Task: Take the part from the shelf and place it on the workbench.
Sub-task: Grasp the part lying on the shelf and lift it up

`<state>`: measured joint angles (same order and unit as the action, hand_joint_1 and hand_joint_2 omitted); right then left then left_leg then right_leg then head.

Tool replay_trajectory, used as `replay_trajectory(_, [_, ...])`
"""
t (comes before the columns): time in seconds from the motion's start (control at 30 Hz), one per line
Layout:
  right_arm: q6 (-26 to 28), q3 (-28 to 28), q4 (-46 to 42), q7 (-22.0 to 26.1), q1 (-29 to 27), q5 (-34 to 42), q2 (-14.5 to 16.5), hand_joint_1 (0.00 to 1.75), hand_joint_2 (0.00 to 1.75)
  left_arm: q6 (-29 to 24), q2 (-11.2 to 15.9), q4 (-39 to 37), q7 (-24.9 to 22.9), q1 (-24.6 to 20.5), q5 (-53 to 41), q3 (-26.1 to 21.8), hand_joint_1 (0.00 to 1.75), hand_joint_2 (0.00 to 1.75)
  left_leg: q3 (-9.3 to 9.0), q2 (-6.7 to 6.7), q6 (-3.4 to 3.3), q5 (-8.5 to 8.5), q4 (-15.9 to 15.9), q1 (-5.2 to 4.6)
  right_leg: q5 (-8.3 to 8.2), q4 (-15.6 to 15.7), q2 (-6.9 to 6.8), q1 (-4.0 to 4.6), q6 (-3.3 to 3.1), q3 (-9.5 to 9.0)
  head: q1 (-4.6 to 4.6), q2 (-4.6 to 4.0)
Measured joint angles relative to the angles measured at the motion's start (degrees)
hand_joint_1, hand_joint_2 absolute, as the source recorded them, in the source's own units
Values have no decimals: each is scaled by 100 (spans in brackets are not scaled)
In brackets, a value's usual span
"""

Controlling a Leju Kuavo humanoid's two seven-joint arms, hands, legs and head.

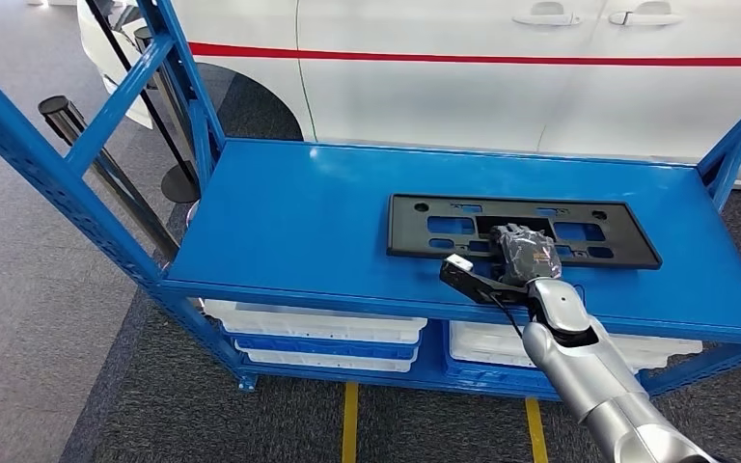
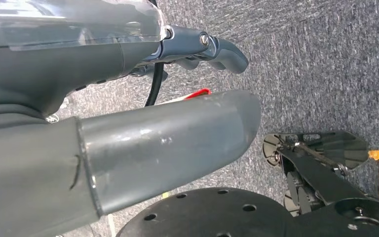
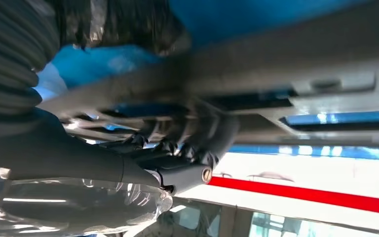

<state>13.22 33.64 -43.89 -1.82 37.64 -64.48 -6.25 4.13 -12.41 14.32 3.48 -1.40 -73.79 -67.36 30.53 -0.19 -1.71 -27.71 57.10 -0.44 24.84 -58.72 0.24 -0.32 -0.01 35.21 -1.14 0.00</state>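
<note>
I counted one flat black plastic part (image 1: 524,230), a long rectangular plate with cut-out windows, lying on the top deck of the blue steel shelf (image 1: 309,222). It sat toward the right half of the deck, its near edge close to the shelf's front lip. There was one arm in the head view, my silver right arm, with the right hand (image 1: 521,253) resting on the part's near edge around the middle. From above I could not tell whether the fingers were clamped on it. The right wrist view, though blurred, gave what the head view hid: the dark fingers (image 3: 205,140) curled against the part's (image 3: 286,74) edge, touching it, with the blue deck showing through the windows. I still could not tell if that was a true grip.

Below the deck I saw white plastic trays (image 1: 314,323) stacked on each side. Behind the shelf stood one white car with a red stripe (image 1: 502,58).

The left wrist view showed my left hand (image 2: 177,89) hanging over grey carpet (image 2: 316,64), its fingers apart, holding nothing.
</note>
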Motion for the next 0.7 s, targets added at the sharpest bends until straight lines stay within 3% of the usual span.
replay_trajectory(0.37, [-147, 1, 10, 34, 10, 45, 2, 175, 175, 22, 2, 0, 50, 1, 19, -17, 0, 0, -9, 0, 1, -6, 3, -6, -1, 13, -6, -5, 3, -19, 0, 0])
replay_trajectory(0.5, [-176, 2, -2, 55, 11, 86, 2, 175, 175, 162, 11, 0, 157, 4, 104, -51, 0, 175, -13, 0, 0, -7, 3, -6, 0, 14, -10, -5, 3, -25, 1, 0])
replay_trajectory(0.7, [-110, 2, -3, 188, 7, 175, 2, 175, 175, 349, 24, 0, 292, 8, 301, -179, 0, 175, -17, 0, 1, -7, 4, -6, 0, 14, -10, -6, 4, -28, 0, 0])
